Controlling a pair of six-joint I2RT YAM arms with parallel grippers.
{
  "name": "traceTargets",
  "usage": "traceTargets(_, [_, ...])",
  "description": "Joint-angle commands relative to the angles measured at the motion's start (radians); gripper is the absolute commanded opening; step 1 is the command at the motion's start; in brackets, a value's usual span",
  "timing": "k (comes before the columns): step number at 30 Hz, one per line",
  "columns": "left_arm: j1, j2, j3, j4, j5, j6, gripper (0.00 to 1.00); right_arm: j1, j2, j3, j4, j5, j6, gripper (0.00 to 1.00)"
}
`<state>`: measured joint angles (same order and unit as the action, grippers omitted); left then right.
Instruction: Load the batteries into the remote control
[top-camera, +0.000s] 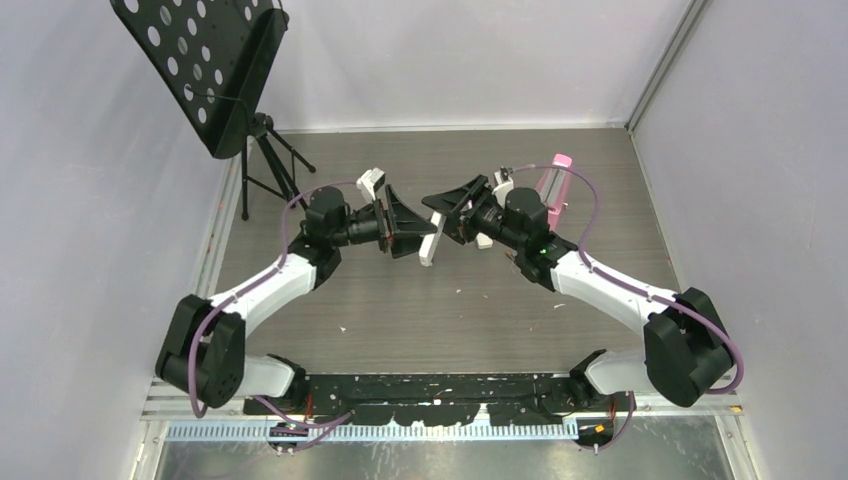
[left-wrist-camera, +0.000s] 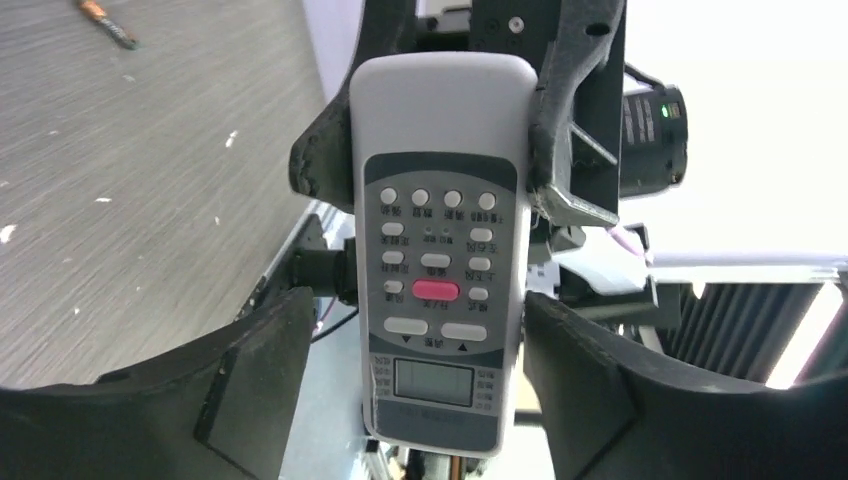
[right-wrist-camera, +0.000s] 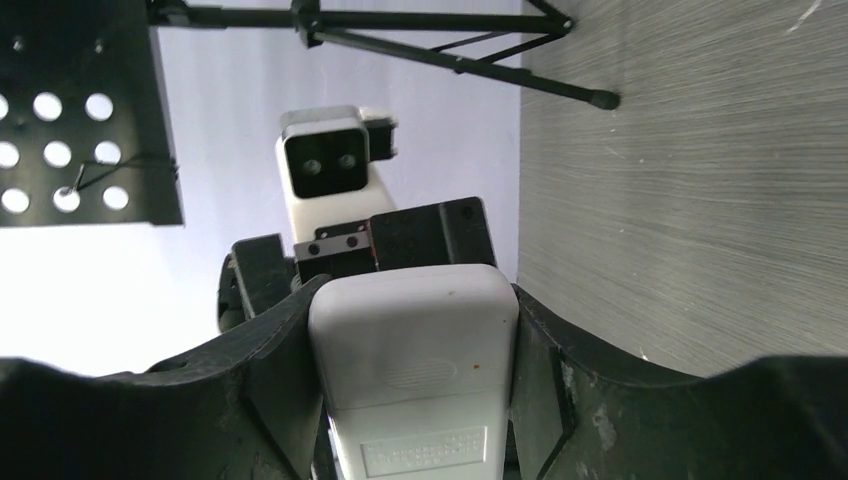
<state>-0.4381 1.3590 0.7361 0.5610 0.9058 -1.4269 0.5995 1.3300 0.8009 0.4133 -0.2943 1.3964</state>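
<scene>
The remote control (top-camera: 430, 248) is white, with a grey button panel, a pink button and a small screen (left-wrist-camera: 440, 150). It is held up in the air between the two arms. My right gripper (top-camera: 455, 212) is shut on one end of it, both fingers pressed on its sides, its plain white back showing (right-wrist-camera: 400, 330). My left gripper (top-camera: 405, 228) is open around the screen end (left-wrist-camera: 420, 330), with the left finger (left-wrist-camera: 270, 350) clearly apart from it and the right finger close beside it. A slender dark object with an orange end (left-wrist-camera: 108, 24) lies on the table; I cannot tell whether it is a battery.
A black perforated music stand (top-camera: 205, 60) on a tripod stands at the back left. A slim pink-and-white object (top-camera: 553, 188) stands behind the right arm. Small white flecks lie on the grey wood-grain table (top-camera: 430, 320). Walls close in both sides.
</scene>
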Motion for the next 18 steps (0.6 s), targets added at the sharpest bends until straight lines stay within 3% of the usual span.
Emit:
traceTargets(1, [0.002, -0.105, 0.086, -0.404, -0.162, 0.391, 0.87, 0.006, -0.041, 0.008, -0.058, 0.147, 0.033, 0.41])
traceTargets(3, [0.001, -0.147, 0.096, -0.502, -0.243, 0.49, 0.98, 0.006, -0.041, 0.0, -0.082, 0.209, 0.059, 0.41])
traceTargets(4, [-0.002, -0.168, 0.089, -0.514, -0.278, 0.519, 0.99, 0.006, -0.039, -0.007, -0.083, 0.233, 0.081, 0.41])
traceTargets(10, [-0.083, -0.291, -0.047, -0.378, -0.489, 0.619, 1.0, 0.006, 0.019, 0.019, -0.115, 0.268, 0.18, 0.42])
traceTargets(15, [-0.194, -0.325, -0.062, -0.425, -0.737, 0.735, 0.99, 0.009, 0.069, 0.069, -0.18, 0.252, 0.218, 0.41])
traceTargets(18, [-0.231, -0.3, -0.054, -0.432, -0.828, 0.778, 0.93, 0.018, 0.09, 0.09, -0.219, 0.249, 0.227, 0.41])
